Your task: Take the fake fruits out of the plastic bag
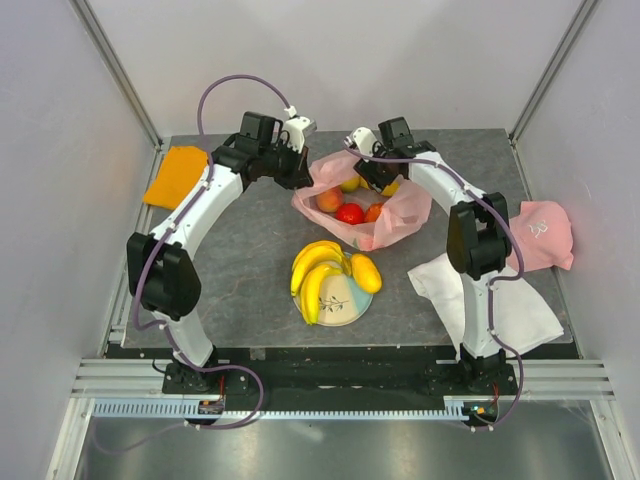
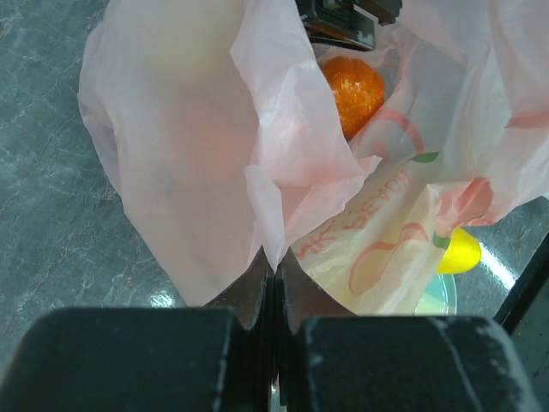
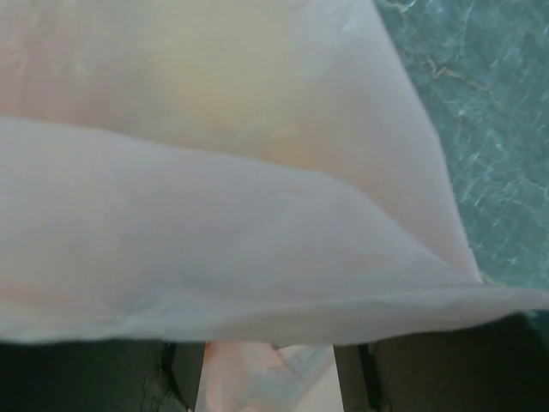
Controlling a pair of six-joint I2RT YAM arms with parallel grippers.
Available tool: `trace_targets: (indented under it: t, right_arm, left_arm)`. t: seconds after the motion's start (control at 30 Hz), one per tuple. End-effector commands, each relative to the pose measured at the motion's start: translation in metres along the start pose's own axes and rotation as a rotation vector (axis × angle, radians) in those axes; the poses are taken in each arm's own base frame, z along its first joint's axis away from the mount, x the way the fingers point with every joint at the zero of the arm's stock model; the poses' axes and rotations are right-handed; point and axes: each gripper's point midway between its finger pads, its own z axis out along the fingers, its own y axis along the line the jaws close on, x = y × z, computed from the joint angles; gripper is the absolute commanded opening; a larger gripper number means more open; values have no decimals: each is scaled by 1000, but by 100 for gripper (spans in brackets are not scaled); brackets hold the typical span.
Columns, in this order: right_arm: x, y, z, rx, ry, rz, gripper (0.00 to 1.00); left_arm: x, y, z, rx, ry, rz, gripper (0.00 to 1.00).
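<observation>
left gripper [image 2: 273, 273] clenched on a fold of the plastic bag [image 1: 405, 215] at its left rim. right gripper [image 1: 374, 176] sits in the bag mouth, jaws apart, tips under pink film, nothing seen gripped. bag lies mid-table, just behind the plate [image 1: 345, 302]. 5 fake fruits [image 1: 350, 213] visible inside, incl. orange fruit [image 2: 353, 90]. banana bunch [image 1: 316, 275] and 1 yellow fruit [image 1: 366, 272] lie on the plate
</observation>
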Motion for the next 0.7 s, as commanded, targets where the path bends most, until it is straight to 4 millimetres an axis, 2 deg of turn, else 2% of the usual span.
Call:
trace_targets:
  t: [0.0,0.07,0.17,0.33,0.43,0.47,0.53,0.57,0.63,0.67]
  right_arm:
    - [-14,-28,14,95,-21,-28,61]
    - [-11,-34,20,118,-1,-44,61]
    - [8,-37,40,123,52,-58,62]
    - [24,-41,53,132,102,-73,61]
    - [23,-44,48,133,95,-78,45]
    - [15,-46,40,138,76,-77,36]
    - [6,-46,28,136,50,-70,29]
    - [-5,-47,10,143,20,-68,27]
    - [-18,-37,-8,94,-31,-51,26]
    - [-27,-29,-30,66,-54,-43,27]
  left_arm:
    - [-15,1,2,13,-30,39,2]
    - [-16,1,2,13,-30,40,2]
    - [-15,2,2,10,-25,44,2]
    - [-13,4,3,2,-19,38,1]
    - [-11,5,4,-3,-13,27,2]
    - [-10,5,5,-8,-11,24,2]
    - [-9,6,6,-11,-8,6,2]
    - [-9,7,7,-18,-8,1,2]
    - [-12,7,8,-20,-18,-11,2]
    - [-14,7,8,-17,-23,-14,1]
